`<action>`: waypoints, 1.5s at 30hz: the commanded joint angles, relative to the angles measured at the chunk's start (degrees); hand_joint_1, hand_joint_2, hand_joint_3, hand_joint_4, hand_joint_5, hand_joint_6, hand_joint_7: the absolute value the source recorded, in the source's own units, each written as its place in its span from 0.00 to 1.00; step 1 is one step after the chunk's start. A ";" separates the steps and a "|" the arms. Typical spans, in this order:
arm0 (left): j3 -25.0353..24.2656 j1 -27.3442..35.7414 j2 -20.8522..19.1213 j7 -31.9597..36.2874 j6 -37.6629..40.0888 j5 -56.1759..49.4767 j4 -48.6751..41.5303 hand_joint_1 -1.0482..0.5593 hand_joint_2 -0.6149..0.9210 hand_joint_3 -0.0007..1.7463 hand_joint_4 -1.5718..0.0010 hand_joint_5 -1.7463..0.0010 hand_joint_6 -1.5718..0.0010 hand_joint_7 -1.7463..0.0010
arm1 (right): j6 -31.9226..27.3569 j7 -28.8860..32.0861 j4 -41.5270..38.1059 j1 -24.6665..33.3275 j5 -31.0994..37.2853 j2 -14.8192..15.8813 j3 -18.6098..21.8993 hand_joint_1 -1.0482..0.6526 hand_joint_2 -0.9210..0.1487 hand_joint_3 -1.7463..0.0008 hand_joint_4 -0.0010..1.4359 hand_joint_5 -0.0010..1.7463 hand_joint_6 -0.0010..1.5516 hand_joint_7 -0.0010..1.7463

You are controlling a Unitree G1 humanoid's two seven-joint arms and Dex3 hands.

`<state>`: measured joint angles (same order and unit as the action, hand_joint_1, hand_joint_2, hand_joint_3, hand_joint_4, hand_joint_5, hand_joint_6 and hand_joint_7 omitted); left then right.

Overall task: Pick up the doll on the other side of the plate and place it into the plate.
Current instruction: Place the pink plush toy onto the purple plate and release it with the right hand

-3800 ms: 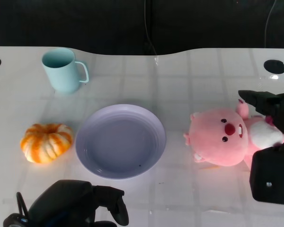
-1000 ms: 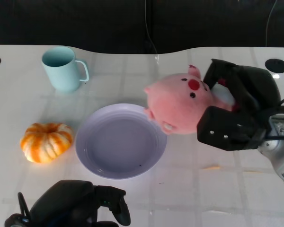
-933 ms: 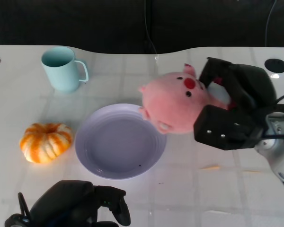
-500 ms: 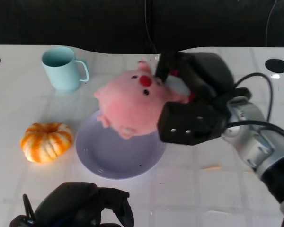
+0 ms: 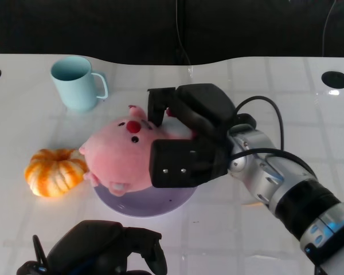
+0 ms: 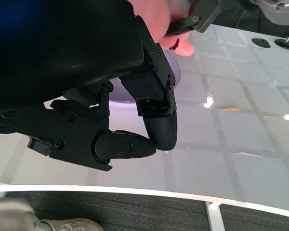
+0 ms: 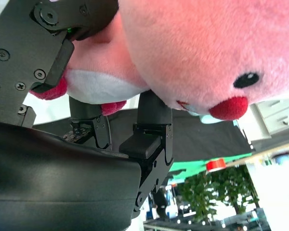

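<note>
My right hand grips the doll by its body, holding it over the plate, head hanging past the plate's rim on the pumpkin side. If I let go here, I judge the heavy head could tip it off the plate onto the counter. The plate looks empty; the cup beyond the plate too. My left hand sits curled, holding nothing.

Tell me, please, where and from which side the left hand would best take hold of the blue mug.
Probably by the body of the blue mug, coming from the pumpkin side. It stands upright, and its handle points toward the doll and right hand, so that near wall is bare. The left hand holds nothing.
</note>
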<state>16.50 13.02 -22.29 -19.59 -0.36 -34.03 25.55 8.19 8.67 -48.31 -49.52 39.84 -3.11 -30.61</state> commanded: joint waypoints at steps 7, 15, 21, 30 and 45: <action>-0.33 0.01 -0.70 0.28 -0.56 0.21 -0.45 0.48 1.00 0.19 0.54 0.26 0.49 0.53 | 1.68 -13.97 1.34 -2.04 -2.21 2.59 -1.14 0.28 0.00 0.86 0.27 0.18 0.30 0.01; -0.50 -0.13 -0.85 -0.30 -0.26 0.56 -0.47 0.48 1.00 0.20 0.54 0.26 0.49 0.53 | 2.35 -20.91 8.42 0.12 -0.77 6.75 -3.38 0.16 0.00 0.84 0.15 0.09 0.16 0.00; -0.23 -0.30 -0.72 -0.17 0.09 0.14 -0.50 0.47 1.00 0.20 0.54 0.26 0.49 0.53 | 2.52 -24.44 15.91 3.50 -1.72 10.80 -2.19 0.16 0.00 0.86 0.16 0.09 0.17 0.01; -0.35 -0.29 -0.80 0.43 -0.68 0.30 -0.89 0.47 1.00 0.20 0.54 0.26 0.49 0.52 | 5.49 -22.98 27.56 12.36 -5.22 16.05 2.89 0.34 0.00 0.97 0.30 0.16 0.31 0.05; 0.09 -0.40 -0.12 -0.20 0.38 -0.11 -0.16 0.46 1.00 0.22 0.55 0.26 0.51 0.51 | 7.21 -24.61 45.93 29.79 -12.20 24.49 12.52 0.45 0.03 1.00 0.42 0.40 0.46 0.05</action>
<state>16.52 12.54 -22.19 -19.59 -0.47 -33.98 25.01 15.68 -15.17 -4.77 -21.42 29.26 19.70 -19.82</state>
